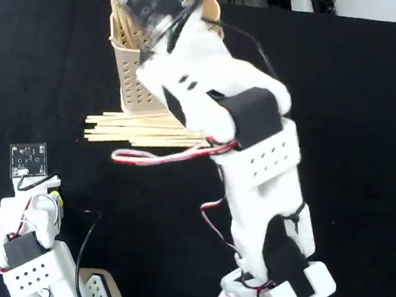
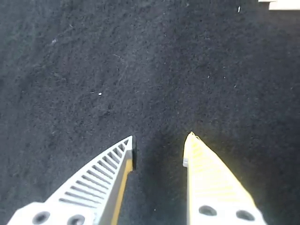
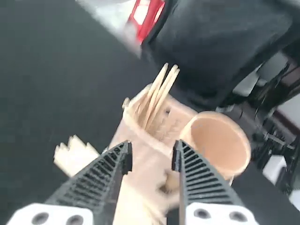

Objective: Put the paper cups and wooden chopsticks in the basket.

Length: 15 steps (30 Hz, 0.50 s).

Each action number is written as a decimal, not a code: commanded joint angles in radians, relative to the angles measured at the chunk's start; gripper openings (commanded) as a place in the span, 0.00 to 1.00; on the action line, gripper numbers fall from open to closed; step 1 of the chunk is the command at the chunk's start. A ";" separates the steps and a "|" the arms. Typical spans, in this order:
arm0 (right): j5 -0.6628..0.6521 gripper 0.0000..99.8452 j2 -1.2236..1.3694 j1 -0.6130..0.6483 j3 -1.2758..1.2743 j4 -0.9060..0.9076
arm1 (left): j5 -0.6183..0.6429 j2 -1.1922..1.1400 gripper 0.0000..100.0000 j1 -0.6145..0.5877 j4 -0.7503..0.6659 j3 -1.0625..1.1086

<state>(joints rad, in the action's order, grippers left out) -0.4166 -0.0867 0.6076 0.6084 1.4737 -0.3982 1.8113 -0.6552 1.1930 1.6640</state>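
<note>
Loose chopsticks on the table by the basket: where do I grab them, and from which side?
Come straight down on the loose chopsticks, jaws across their middle: they lie flat and parallel on the table, with the basket close behind, so a side approach looks blocked.

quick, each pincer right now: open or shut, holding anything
Left pincer: open, empty, over the bare black table.
Right pincer: open, gripping nothing, at the basket.

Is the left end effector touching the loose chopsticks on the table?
Apart. Left wrist view: the left end effector hangs open over black table, chopsticks far off.
</note>
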 commanded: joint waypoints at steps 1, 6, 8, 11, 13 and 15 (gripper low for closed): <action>-0.150 0.16 -0.004 0.071 0.036 0.227 | -0.002 0.003 0.19 0.005 -0.018 -0.012; -0.345 0.16 -0.018 0.183 -0.213 0.284 | -0.002 0.003 0.19 0.008 -0.018 -0.012; -0.377 0.16 -0.005 0.203 -0.351 0.252 | -0.002 0.003 0.19 0.002 -0.018 -0.012; -0.417 0.17 0.028 0.192 -0.565 0.123 | -0.002 0.003 0.19 0.002 -0.018 -0.012; -0.450 0.17 0.058 0.161 -0.699 -0.032 | -0.002 0.003 0.19 0.004 -0.018 -0.012; -0.462 0.17 0.085 0.130 -0.806 -0.189 | -0.002 0.003 0.19 0.005 -0.018 -0.012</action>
<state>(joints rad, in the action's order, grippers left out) -0.8523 -0.0161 0.7795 -0.0621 1.4937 -0.3982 1.8113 -0.6552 1.1930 1.6640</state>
